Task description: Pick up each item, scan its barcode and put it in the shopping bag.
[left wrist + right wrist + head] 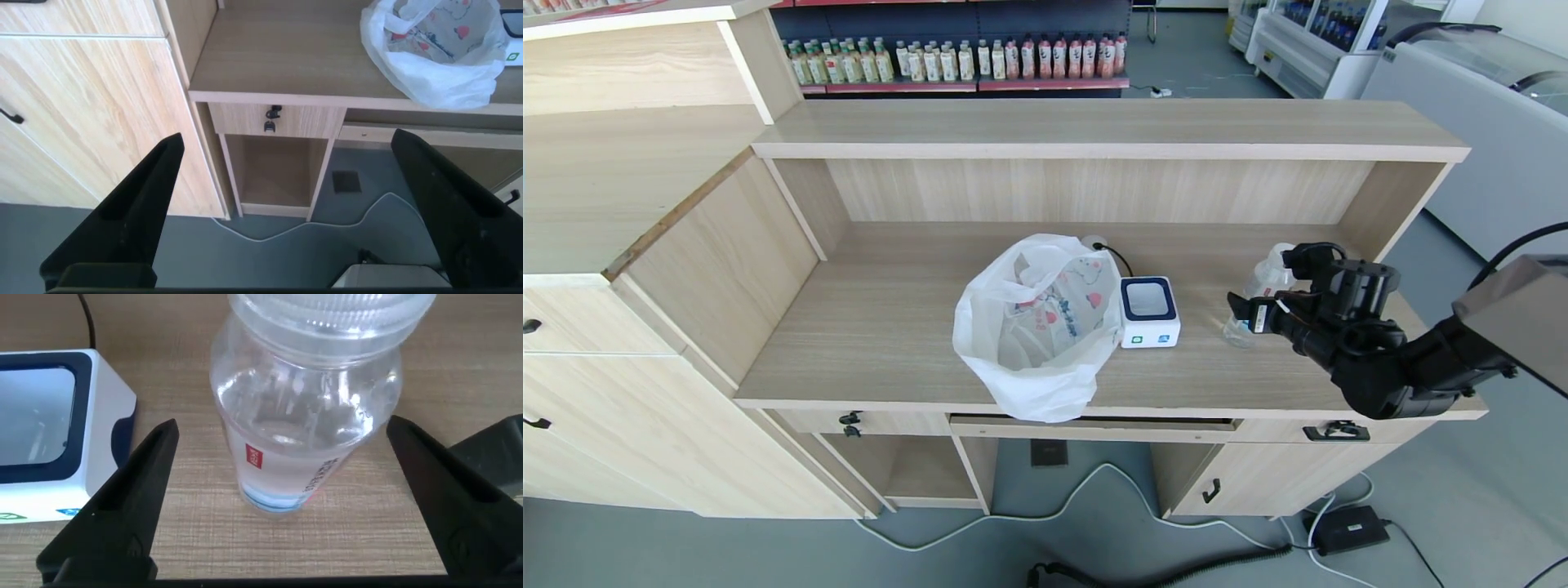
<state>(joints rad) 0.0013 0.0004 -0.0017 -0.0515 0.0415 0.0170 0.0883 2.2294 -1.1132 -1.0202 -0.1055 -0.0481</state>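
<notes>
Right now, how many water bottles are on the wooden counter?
1. The bottle stands on the counter beside the scanner, between the open fingers of the right gripper. Another could be hidden inside the shopping bag.

Right gripper [282, 457] straddles the bottle [306, 416], gaps on both sides; scanner [49, 441] crowds one flank, shopping bag [1037, 327] beyond it, upper shelf [1111, 126] overhead.

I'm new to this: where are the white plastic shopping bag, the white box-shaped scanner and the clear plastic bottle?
White plastic shopping bag [984, 343]: head view, its left wall.
White box-shaped scanner [1148, 300]: head view, its dark window.
Clear plastic bottle [304, 425]: right wrist view, its body.
</notes>
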